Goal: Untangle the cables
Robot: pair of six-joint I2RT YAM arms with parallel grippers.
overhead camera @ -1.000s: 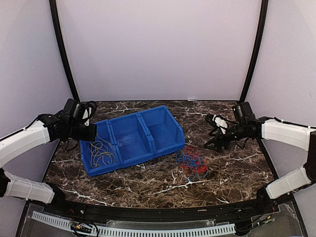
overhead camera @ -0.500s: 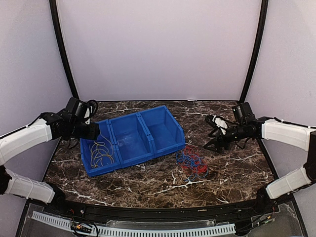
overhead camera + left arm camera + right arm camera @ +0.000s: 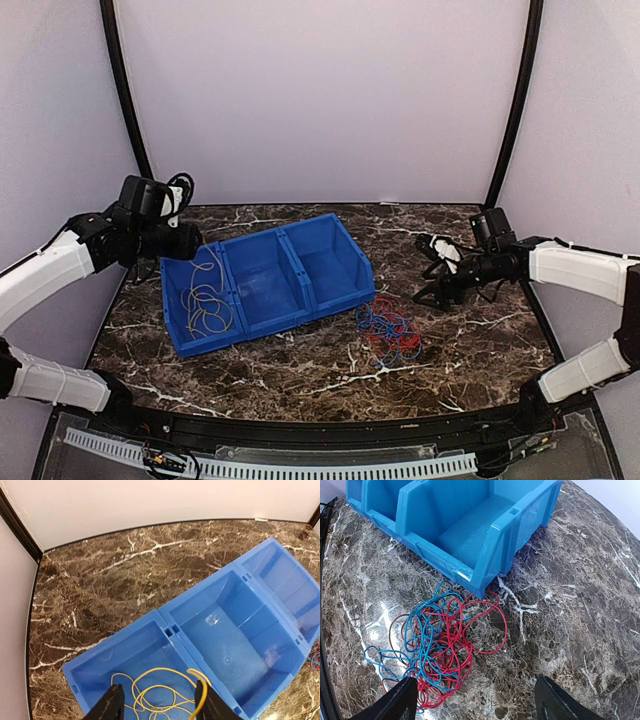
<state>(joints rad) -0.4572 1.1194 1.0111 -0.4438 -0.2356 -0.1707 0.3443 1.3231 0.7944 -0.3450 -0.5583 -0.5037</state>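
With my left gripper (image 3: 158,686) open over the yellow cable (image 3: 205,302) in the left compartment of the blue bin (image 3: 167,629), a strand near one finger could snag and lift out, and my right gripper (image 3: 476,681), also open, may drag the red-and-blue tangle (image 3: 435,650) on the table beside the bin away whole.

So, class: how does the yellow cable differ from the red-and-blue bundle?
The yellow cable lies in the left end compartment of the blue bin; the red-and-blue bundle lies on the table beside the bin. The yellow cable is one colour; the bundle intertwines two. The yellow cable's loops are sparse; the bundle's are denser. Both are thin looping wires.
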